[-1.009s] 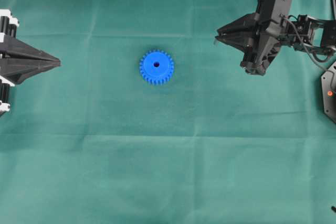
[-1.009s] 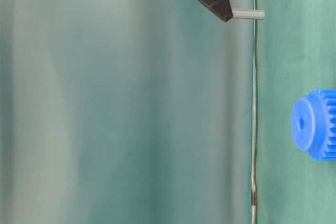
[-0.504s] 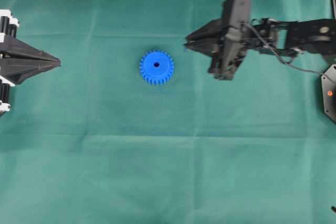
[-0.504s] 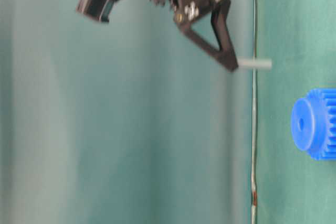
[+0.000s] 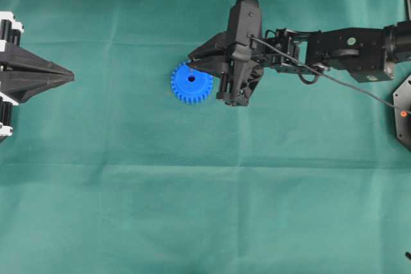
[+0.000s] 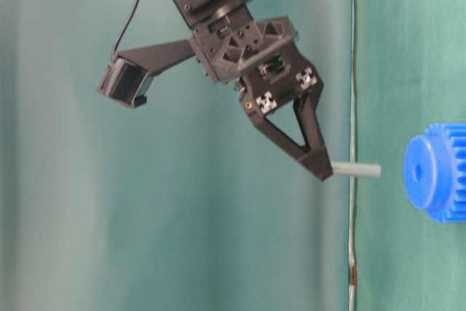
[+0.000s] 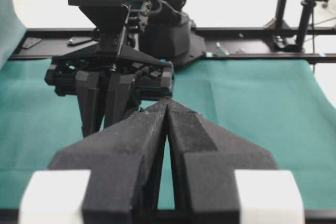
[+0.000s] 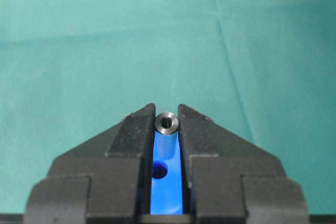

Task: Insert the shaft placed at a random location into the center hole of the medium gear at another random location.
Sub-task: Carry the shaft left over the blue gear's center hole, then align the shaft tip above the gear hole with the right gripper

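Note:
The medium gear (image 5: 190,85) lies flat on the green cloth, bright blue, its center hole (image 5: 191,79) uncovered. My right gripper (image 5: 191,62) hovers over the gear's far rim, shut on the shaft (image 6: 357,170), which points down at the cloth and stays apart from the gear (image 6: 437,172). In the right wrist view the shaft's ringed end (image 8: 167,123) sits pinched between the fingertips, with the blue gear (image 8: 168,192) and its center hole (image 8: 159,170) showing below it in the gap. My left gripper (image 5: 70,77) rests shut at the left edge, empty.
Green cloth (image 5: 205,210) covers the whole table. The right arm (image 5: 347,46) stretches in from the right edge. In the left wrist view the shut left gripper (image 7: 167,103) faces the right arm's gripper (image 7: 113,85); a black frame rail (image 7: 252,51) lies at the back.
The right gripper has carried the shaft leftward from the right side of the table to just over the gear. The gear and the left gripper have not moved.

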